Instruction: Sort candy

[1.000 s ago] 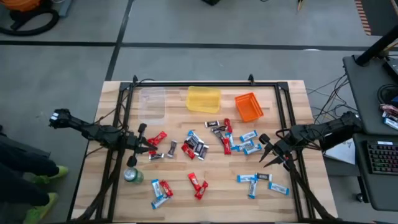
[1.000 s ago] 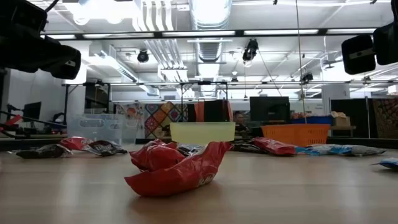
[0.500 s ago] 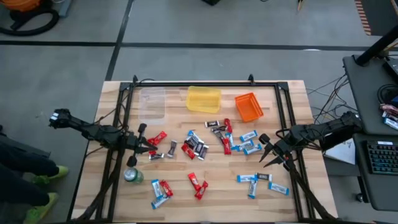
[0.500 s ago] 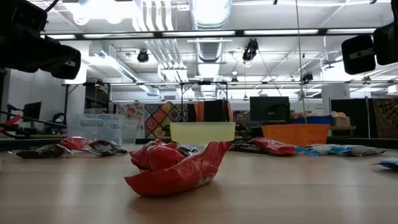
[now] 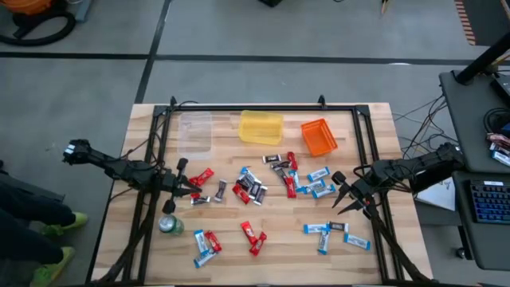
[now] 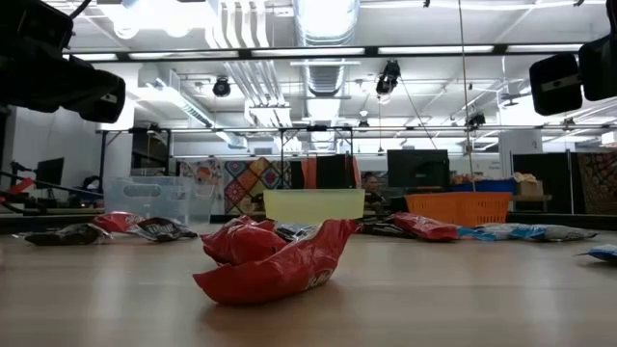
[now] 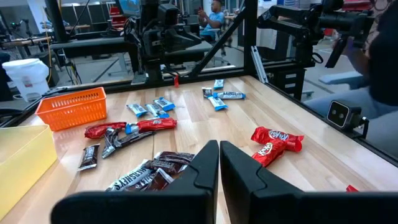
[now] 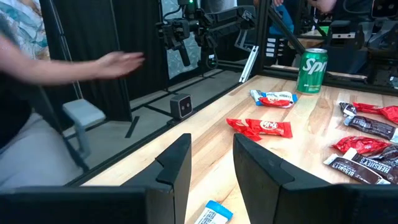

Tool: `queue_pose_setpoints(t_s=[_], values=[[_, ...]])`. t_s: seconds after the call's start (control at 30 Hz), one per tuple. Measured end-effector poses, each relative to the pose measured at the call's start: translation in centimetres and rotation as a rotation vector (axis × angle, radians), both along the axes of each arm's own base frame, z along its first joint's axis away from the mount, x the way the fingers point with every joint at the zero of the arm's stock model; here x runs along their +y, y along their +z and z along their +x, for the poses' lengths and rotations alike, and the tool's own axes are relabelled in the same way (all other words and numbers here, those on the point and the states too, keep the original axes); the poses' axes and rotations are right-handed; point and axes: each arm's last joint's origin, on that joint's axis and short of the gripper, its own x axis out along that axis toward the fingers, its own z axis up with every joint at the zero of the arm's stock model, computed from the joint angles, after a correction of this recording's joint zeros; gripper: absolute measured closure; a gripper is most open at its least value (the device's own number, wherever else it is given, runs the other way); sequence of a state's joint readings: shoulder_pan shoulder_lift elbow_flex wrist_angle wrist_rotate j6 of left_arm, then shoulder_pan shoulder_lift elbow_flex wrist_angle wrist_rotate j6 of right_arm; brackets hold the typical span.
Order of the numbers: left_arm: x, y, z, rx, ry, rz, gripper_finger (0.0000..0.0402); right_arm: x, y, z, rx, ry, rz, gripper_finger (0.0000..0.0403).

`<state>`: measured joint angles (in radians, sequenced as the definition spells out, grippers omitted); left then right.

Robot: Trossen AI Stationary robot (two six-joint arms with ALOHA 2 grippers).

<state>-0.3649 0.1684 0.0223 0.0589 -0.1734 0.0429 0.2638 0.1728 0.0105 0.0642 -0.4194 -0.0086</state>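
Observation:
Candy bars in red, light blue-and-white and dark brown wrappers lie scattered flat on the wooden table (image 5: 231, 219), thickest in the middle (image 5: 253, 189). A red bar (image 6: 275, 260) lies close in the low view. My left gripper (image 5: 194, 185) hovers at the table's left side, shut, with a red bar (image 5: 201, 177) and brown bars (image 7: 158, 168) just ahead of it. My right gripper (image 5: 338, 194) hovers at the right side, open, beside light blue bars (image 5: 321, 190). Neither gripper holds anything.
Along the far edge stand a clear container (image 5: 194, 134), a yellow bin (image 5: 261, 127) and an orange basket (image 5: 319, 137). A green can (image 5: 170, 226) stands upright near the left gripper. A person's hand (image 8: 121, 61) shows beyond the table's left side, and legs (image 5: 32, 223) stand there.

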Motion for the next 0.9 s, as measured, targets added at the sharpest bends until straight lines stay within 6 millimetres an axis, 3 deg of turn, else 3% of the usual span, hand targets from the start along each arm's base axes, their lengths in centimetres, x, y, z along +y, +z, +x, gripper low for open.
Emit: queue_pose_setpoints(t_s=[0.33,0.4,0.53,0.63,0.77,0.9], values=[[0.0,0.0,0.0,0.000,0.000,0.001,0.0402,0.0,0.1,0.0,-0.021,-0.006,-0.010,0.0294],[0.0,0.1,0.0,-0.020,-0.003,0.042,0.0402,0.0,0.4,0.0,-0.013,-0.012,0.052,0.0294],[-0.1,2.8,0.0,-0.260,-0.032,-0.210,0.0402,-0.1,1.0,0.1,0.036,-0.066,0.214,0.0294],[0.1,4.6,-0.4,-0.446,-0.044,-0.290,0.0402,-0.6,1.5,0.4,0.113,-0.238,0.461,0.0294],[0.1,5.6,-0.5,-0.547,-0.055,-0.346,0.0402,-1.8,1.4,0.7,0.126,-0.658,0.751,0.0294],[0.0,5.7,-0.1,-0.561,-0.053,-0.345,0.0402,-2.2,0.7,0.9,0.159,-0.814,0.800,0.0294]])
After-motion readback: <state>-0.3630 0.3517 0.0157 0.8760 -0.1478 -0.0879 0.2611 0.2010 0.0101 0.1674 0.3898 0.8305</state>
